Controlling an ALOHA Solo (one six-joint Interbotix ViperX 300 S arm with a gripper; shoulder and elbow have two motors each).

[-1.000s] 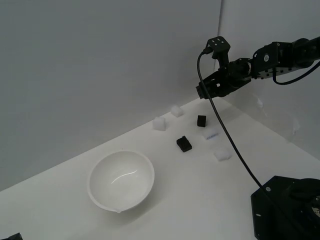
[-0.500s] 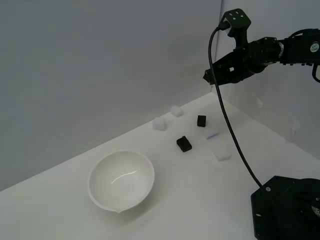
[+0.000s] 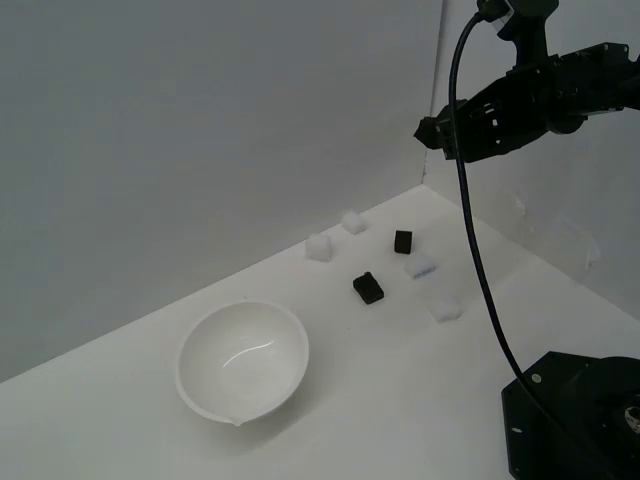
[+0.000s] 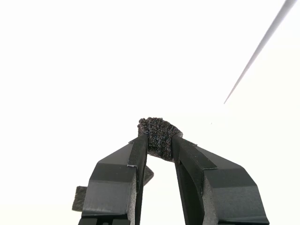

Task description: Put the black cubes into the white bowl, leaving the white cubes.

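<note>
Here the hand (image 4: 155, 143) is clamped on a black cube (image 4: 157, 136), its fingers nearly together; in the exterior view it sits raised at the upper right, its tip hard to make out. On the white bench (image 3: 400, 390), the white bowl (image 3: 243, 362) rests lower left with open room around it. Farther back lie two black cubes (image 3: 368, 288) (image 3: 403, 241) among faint white cubes (image 3: 318, 247), near the gray wall (image 3: 200, 130).

My gripper (image 3: 432, 131) has climbed from just above the cubes at right of centre to the upper right of the exterior frame, well clear of the table (image 3: 400, 400). Black cube (image 4: 158, 136) clamped between my fingers (image 4: 136, 154). Cable (image 3: 470, 240) hangs longer.
</note>
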